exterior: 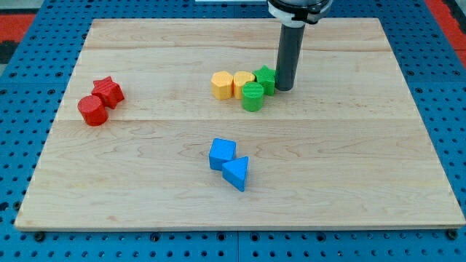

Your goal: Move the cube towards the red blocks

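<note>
The wooden board [240, 211] is filling most of the view, sitting on a blue pegboard base [444, 87]. The arm's dark rod is coming down from the view's top, w/ my tip [284, 89] resting on the board just right of the green star-ish block [265, 78], touching or nearly so; can't tell which. The rod is carrying nothing, just a bare end pressing at board height.

Next in size is the cluster by the tip: two yellow blocks [231, 84] side by side, then the green star-ish block & a green cylinder [253, 96] just below it.

The blue cube [222, 153] is sitting near board centre, toward the view's bottom, touching a blue triangular block [237, 173] at its lower right.

The red star [108, 90] & red cylinder [92, 110] are sitting together at the view's left.

Key relation, IMO: the cube is lying below & left of my tip, w/ the reds further left & slightly up. So the tip probably needs to get round to the cube's right side before pushing leftward.
</note>
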Robot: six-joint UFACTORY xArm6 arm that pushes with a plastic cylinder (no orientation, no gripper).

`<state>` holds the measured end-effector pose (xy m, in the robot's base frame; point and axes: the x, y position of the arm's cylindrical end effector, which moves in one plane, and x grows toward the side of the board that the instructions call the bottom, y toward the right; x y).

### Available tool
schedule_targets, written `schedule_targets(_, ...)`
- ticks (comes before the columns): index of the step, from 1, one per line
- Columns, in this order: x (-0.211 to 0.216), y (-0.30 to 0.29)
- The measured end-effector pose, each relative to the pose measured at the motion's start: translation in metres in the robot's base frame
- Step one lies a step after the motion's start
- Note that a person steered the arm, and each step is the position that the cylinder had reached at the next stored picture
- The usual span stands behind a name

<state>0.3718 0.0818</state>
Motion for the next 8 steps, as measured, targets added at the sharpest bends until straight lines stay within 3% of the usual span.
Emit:
schedule_targets(2,-0.002,-0.001)
schedule_targets(3,0.056,0.041)
schedule_targets(4,0.164,0.021)
schedule_targets(5,0.191,0.004)
schedule_targets(8,0.191,0.004)
